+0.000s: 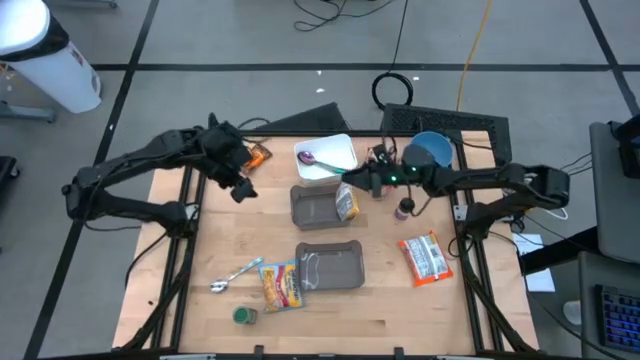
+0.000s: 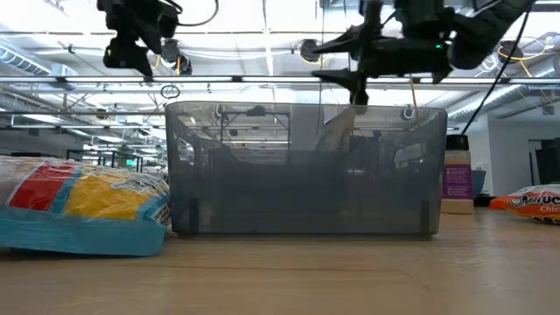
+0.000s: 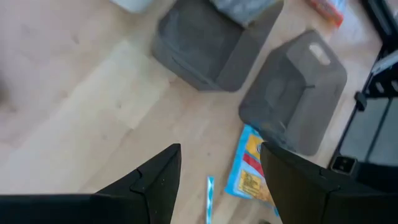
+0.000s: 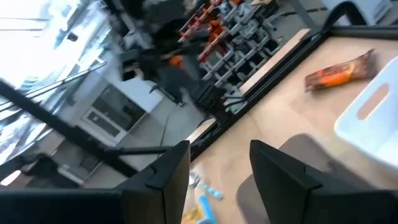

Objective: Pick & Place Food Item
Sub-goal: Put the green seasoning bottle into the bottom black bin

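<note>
A: Surface check?

B: I see a light wood table (image 1: 210,250) on a dark frame, grey taped floor around it. Low view looks into a workshop with ceiling lights and racks.

A: What's on it?

B: Two grey trays: upper tray (image 1: 318,205) at centre, lower tray (image 1: 331,267) below it. A yellow snack bag (image 1: 346,203) stands tilted at the upper tray's right edge. A white bin (image 1: 327,159) above holds a purple spoon (image 1: 309,157). Blue bowl (image 1: 430,150) upper right, small bottle (image 1: 404,208) right of the upper tray, orange-white chip bag (image 1: 425,257) at right. Colourful packet (image 1: 281,285) touches the lower tray's left side, metal spoon (image 1: 233,276) left of that, green-lidded jar (image 1: 245,315) lower left. Orange bar (image 1: 259,155) sits upper left near the table edge.

A: Arms?

B: The left tool (image 1: 238,187) hangs above the upper-left of the table, fingers (image 3: 155,180) parted, nothing between them. The right arm reaches in from the right; the right tool (image 1: 352,179) is over the upper tray's top-right corner, above the snack bag. Fingers (image 4: 171,174) apart, and I see nothing between them in the wrist view. It isn't touching the bag.

A: Clearance?

B: Bare wood along the left side and the bottom edge. The right strip is bare apart from the chip bag. The top centre is crowded: bin, bowl, bottle, right arm.
</note>
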